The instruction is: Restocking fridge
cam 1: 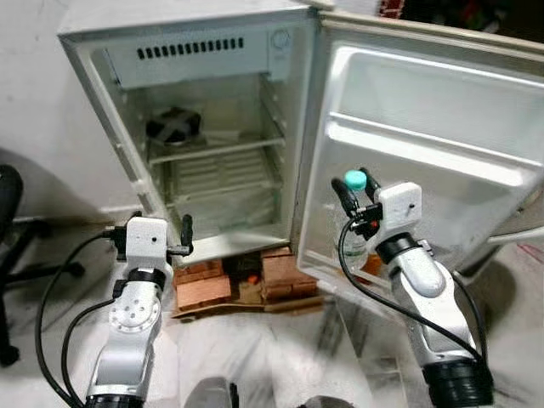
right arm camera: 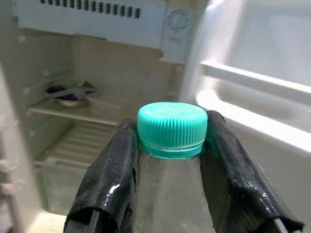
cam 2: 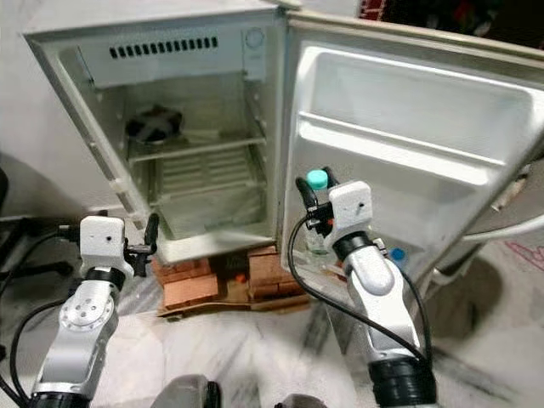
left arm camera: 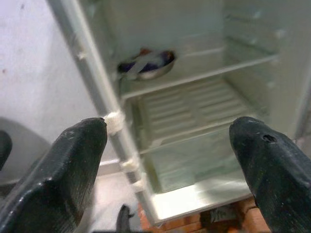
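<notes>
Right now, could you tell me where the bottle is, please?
The bottle is held by the right gripper in front of the open fridge door's lower part.

A plain whitish plaster wall [cam 1: 34,102] rises on the left, marked with faint scuffs. The pale marbled stone floor [cam 1: 272,357] runs underneath, streaked grey and glossy under bright, even light. On the far left stands a black swivel office chair [cam 1: 10,246], its star base on the floor. Red-brown clay bricks [cam 1: 202,285] lie stacked on a flattened sheet of brown cardboard [cam 1: 246,304]. Dark, cluttered shadow [cam 1: 476,19] fills the top right corner.
</notes>
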